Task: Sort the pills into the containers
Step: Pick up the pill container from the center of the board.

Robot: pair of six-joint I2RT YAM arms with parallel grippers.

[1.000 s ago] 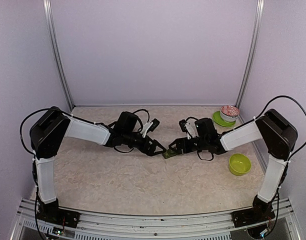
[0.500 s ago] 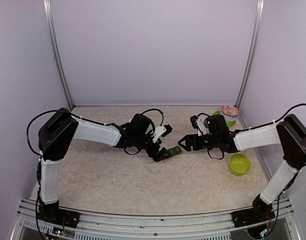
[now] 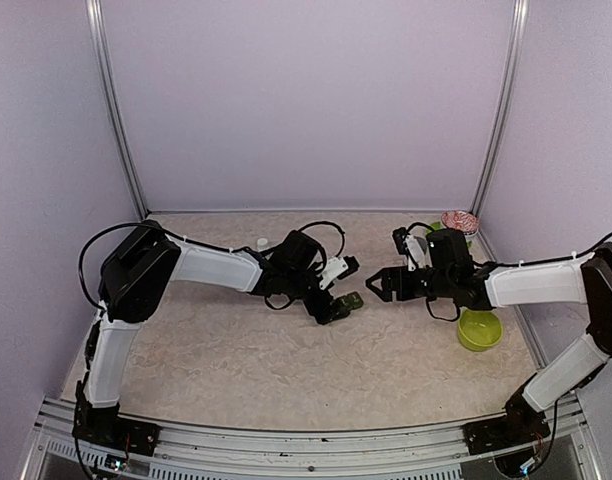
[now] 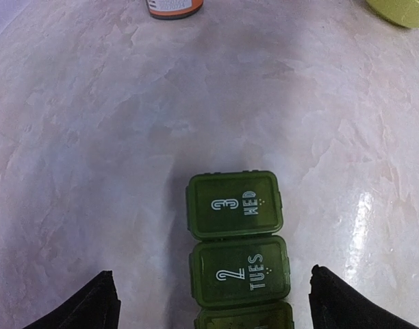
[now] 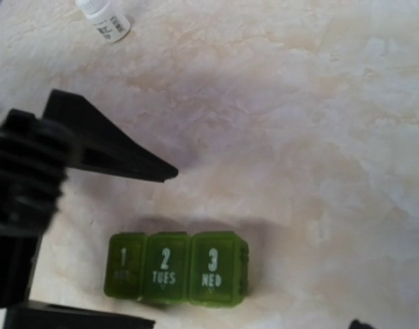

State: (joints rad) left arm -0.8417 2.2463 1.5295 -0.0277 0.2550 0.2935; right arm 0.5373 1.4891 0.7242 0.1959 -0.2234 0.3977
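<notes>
Marbled beige counter (image 3: 236, 350), lilac walls. Green pill organiser (image 4: 237, 240) lying mid-counter, lids shut, straddled by L jaws: wide, not touching. R jaws parted, empty, near. Organiser judged light, rigid, slick plastic; best gripped across narrow sides. White bottle (image 5: 107, 20), green bowl (image 3: 479, 328) well apart; nothing blocking.

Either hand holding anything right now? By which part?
Nothing held. Left hand open, straddling the green pill organizer without touching; right hand open, apart from it.
</notes>
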